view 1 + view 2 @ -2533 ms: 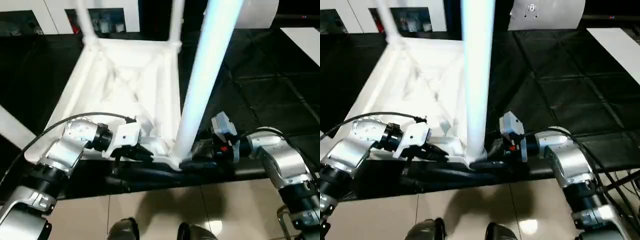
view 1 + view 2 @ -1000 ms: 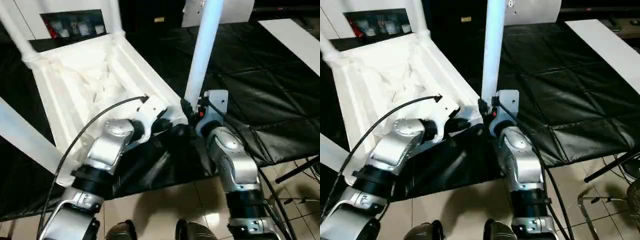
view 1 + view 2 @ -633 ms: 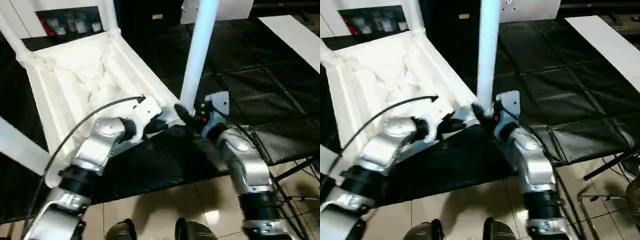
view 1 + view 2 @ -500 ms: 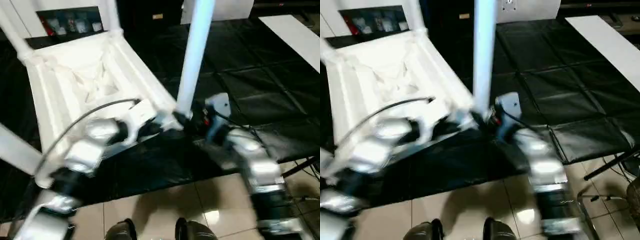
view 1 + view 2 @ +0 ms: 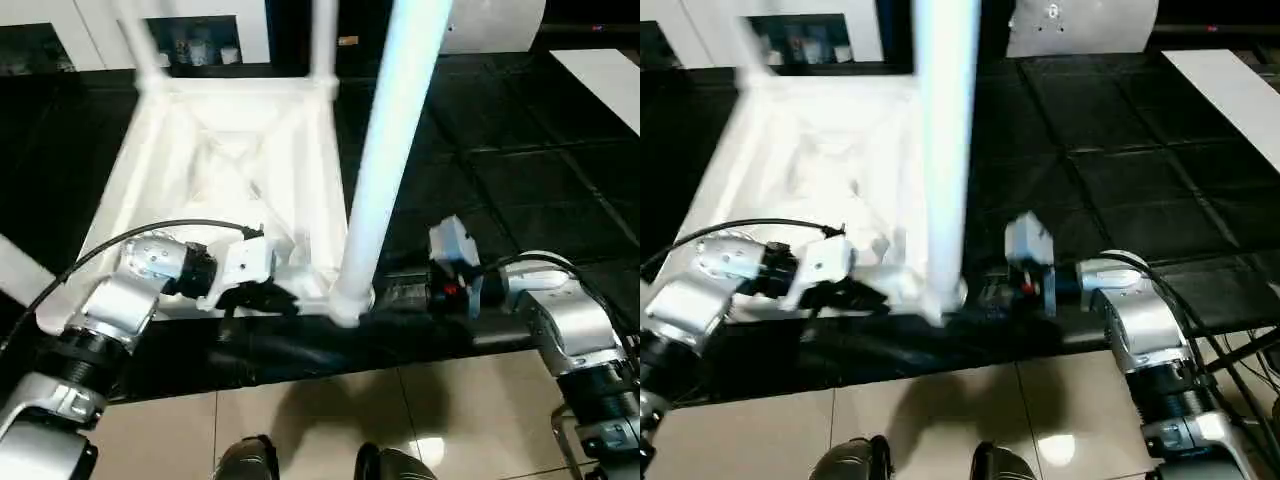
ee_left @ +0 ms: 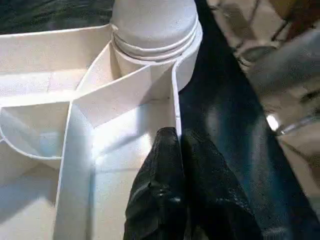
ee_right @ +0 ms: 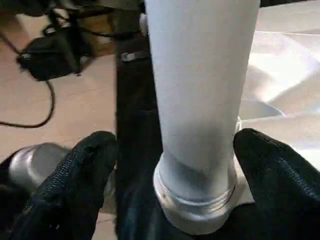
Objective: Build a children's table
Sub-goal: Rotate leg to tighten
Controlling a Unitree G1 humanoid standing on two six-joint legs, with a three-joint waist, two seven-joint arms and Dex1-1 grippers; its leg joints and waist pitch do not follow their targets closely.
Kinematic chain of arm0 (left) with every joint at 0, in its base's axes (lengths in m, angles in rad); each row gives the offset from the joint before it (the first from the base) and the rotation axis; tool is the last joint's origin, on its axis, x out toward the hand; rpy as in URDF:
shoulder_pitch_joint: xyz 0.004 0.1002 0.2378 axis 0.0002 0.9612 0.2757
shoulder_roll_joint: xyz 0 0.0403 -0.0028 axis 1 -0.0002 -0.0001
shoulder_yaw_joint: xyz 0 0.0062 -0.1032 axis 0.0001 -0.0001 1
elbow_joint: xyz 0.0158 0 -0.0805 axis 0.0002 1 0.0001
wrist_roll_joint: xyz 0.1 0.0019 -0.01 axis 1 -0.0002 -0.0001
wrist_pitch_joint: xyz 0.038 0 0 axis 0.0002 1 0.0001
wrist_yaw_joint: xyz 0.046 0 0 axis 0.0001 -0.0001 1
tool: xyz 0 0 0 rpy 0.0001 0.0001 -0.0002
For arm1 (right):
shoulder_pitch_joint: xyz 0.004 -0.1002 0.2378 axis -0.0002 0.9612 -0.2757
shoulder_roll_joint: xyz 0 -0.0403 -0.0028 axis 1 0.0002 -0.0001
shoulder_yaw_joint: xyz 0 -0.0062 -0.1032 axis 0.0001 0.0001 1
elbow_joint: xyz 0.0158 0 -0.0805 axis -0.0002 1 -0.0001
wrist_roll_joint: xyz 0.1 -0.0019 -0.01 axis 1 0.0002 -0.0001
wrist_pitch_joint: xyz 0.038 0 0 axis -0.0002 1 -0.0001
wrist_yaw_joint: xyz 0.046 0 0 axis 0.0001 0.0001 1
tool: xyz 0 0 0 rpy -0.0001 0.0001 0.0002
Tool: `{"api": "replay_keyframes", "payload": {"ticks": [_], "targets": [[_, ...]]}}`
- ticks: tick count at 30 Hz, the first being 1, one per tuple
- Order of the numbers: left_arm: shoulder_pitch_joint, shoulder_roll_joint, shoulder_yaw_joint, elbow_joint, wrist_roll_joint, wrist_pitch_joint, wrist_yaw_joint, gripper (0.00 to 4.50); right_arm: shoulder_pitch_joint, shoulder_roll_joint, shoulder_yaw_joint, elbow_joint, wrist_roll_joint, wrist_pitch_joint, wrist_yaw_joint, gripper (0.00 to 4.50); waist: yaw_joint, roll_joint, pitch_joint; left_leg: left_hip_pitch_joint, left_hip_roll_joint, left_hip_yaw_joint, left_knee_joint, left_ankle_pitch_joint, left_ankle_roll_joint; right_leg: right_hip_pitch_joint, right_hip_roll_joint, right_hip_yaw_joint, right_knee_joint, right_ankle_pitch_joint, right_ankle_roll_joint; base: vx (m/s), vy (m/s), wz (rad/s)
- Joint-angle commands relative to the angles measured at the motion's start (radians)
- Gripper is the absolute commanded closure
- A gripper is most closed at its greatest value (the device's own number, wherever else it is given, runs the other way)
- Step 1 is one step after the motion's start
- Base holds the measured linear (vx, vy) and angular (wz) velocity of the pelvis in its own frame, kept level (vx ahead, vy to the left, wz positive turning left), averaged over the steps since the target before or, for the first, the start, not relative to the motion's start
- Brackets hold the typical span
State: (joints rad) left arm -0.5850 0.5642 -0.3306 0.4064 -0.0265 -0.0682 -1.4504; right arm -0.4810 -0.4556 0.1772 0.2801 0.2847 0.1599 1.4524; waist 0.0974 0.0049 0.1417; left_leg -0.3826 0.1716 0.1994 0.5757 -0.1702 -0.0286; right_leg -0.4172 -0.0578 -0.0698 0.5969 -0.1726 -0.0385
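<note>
Children's table (image 5: 230, 170) lies upside down on black-covered work table (image 5: 520, 170), ribbed underside up, near edge at robot's side. Near-right leg (image 5: 385, 150) stands seated in its corner socket (image 5: 345, 300), long axis approx. vertical, rising out of head views. Right gripper (image 7: 175, 165) sits level at socket height; fingers (image 7: 82, 165) spread wide either side of leg base, clear gap both sides, nothing held. Leg lies straight ahead betw. the fingers. Left gripper (image 6: 177, 165) pinched shut w/ tips on the rib wall just beside same socket, approaching from tabletop side. Judgement: right arm is better placed for the leg; any re-grip or press calls for closing straight across the tube, perpendicular to its axis. Two far legs (image 5: 322, 40) also upright at rear corners.
</note>
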Motion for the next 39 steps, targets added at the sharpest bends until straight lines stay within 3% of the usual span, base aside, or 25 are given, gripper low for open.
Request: {"api": "replay_keyframes", "payload": {"ticks": [1, 9, 15, 19, 23, 26, 29, 31, 33, 34, 36, 37, 39], "targets": [[-0.010, -0.003, -0.081, 0.008, 0.028, -0.051, -0.082, 4.50, -0.025, -0.003, 0.024, 0.038, 0.006, -0.016, 0.046, 0.71, -0.005, 0.002, -0.081, 0.026, 0.071, -0.029, -0.058, -0.138, 0.092, 0.054, -0.099, 0.062, -0.060, -0.168, -0.261, 0.000, 0.000, 0.00], [-0.029, -0.026, -0.102, 0.027, 0.024, -0.076, -0.118, 4.50, -0.072, 0.015, 0.064, 0.112, 0.004, -0.021, 0.116, 1.34, 0.005, 0.002, -0.085, 0.024, 0.073, -0.028, -0.053, -0.099, 0.112, 0.056, -0.101, 0.061, -0.048, -0.089, -0.282, 0.000, 0.000, 0.00], [-0.048, -0.033, -0.104, 0.073, 0.030, -0.112, -0.131, 4.50, -0.100, 0.005, 0.113, 0.139, 0.034, 0.001, 0.162, 1.97, 0.007, 0.002, -0.081, 0.025, 0.074, -0.029, -0.057, -0.129, 0.099, 0.055, -0.101, 0.061, -0.055, -0.142, -0.273, 0.000, 0.000, 0.00], [-0.046, -0.024, -0.096, 0.082, 0.030, -0.107, -0.128, 4.50, -0.093, -0.013, 0.132, 0.120, 0.063, 0.023, 0.162, 2.26, 0.009, 0.002, -0.082, 0.025, 0.075, -0.029, -0.056, -0.117, 0.101, 0.055, -0.100, 0.061, -0.051, -0.118, -0.275, 0.000, 0.000, 0.00], [-0.024, -0.031, -0.068, 0.057, 0.000, -0.057, -0.107, 4.50, -0.065, -0.006, 0.104, 0.075, 0.087, 0.083, 0.162, 2.37, 0.009, 0.001, -0.082, 0.024, 0.075, -0.029, -0.056, -0.113, 0.103, 0.056, -0.100, 0.061, -0.050, -0.112, -0.276, 0.000, 0.000, 0.00], [0.007, -0.054, -0.015, -0.007, -0.047, 0.060, -0.029, 4.50, -0.020, 0.017, 0.062, -0.001, 0.117, 0.185, 0.078, 2.40, 0.010, 0.001, -0.083, 0.023, 0.075, -0.029, -0.056, -0.111, 0.101, 0.056, -0.101, 0.061, -0.049, -0.113, -0.279, 0.000, 0.000, 0.00], [0.014, -0.062, -0.003, -0.024, -0.052, 0.091, 0.004, 4.50, -0.007, 0.027, 0.055, -0.019, 0.126, 0.203, 0.027, 2.40, 0.010, 0.003, -0.077, 0.024, 0.076, -0.031, -0.060, -0.135, 0.089, 0.054, -0.101, 0.061, -0.058, -0.164, -0.269, 0.000, 0.000, 0.00], [0.028, -0.105, 0.034, -0.081, -0.057, 0.214, 0.135, 4.50, 0.035, 0.089, 0.024, -0.060, 0.109, 0.224, -0.155, 2.40, 0.003, 0.001, -0.068, 0.023, 0.073, -0.033, -0.065, -0.197, 0.050, 0.051, -0.105, 0.063, -0.073, -0.310, -0.230, 0.000, 0.000, 0.00], [0.031, -0.122, 0.047, -0.098, -0.062, 0.252, 0.172, 4.50, 0.046, 0.109, 0.013, -0.072, 0.100, 0.232, -0.202, 2.40, -0.003, -0.001, -0.066, 0.025, 0.070, -0.036, -0.067, -0.220, 0.029, 0.050, -0.108, 0.064, -0.082, -0.389, -0.206, 0.000, 0.000, 0.00], [0.031, -0.183, 0.075, -0.134, -0.053, 0.336, 0.288, 4.50, 0.072, 0.186, -0.016, -0.090, 0.063, 0.233, -0.348, 2.40, -0.014, -0.003, -0.065, 0.019, 0.070, -0.040, -0.070, -0.224, 0.012, 0.052, -0.108, 0.064, -0.080, -0.412, -0.195, 0.000, 0.000, 0.00], [0.026, -0.229, 0.091, -0.152, -0.040, 0.394, 0.372, 4.50, 0.084, 0.247, -0.035, -0.101, 0.034, 0.235, -0.463, 2.40, -0.030, -0.007, -0.064, 0.017, 0.065, -0.043, -0.072, -0.235, 0.003, 0.052, -0.107, 0.060, -0.086, -0.452, -0.172, 0.000, 0.000, 0.00], [0.025, -0.238, 0.094, -0.155, -0.037, 0.405, 0.388, 4.50, 0.085, 0.258, -0.038, -0.103, 0.030, 0.236, -0.488, 2.41, -0.042, -0.009, -0.066, 0.013, 0.061, -0.045, -0.071, -0.229, 0.006, 0.056, -0.107, 0.059, -0.088, -0.454, -0.165, 0.000, 0.000, 0.00], [0.006, -0.294, 0.112, -0.147, -0.024, 0.452, 0.487, 4.50, 0.085, 0.327, -0.050, -0.106, 0.016, 0.249, -0.614, 2.41, -0.057, -0.007, -0.065, 0.014, 0.058, -0.040, -0.068, -0.212, 0.018, 0.049, -0.101, 0.062, -0.090, -0.421, -0.169, 0.000, 0.000, 0.00]]}}
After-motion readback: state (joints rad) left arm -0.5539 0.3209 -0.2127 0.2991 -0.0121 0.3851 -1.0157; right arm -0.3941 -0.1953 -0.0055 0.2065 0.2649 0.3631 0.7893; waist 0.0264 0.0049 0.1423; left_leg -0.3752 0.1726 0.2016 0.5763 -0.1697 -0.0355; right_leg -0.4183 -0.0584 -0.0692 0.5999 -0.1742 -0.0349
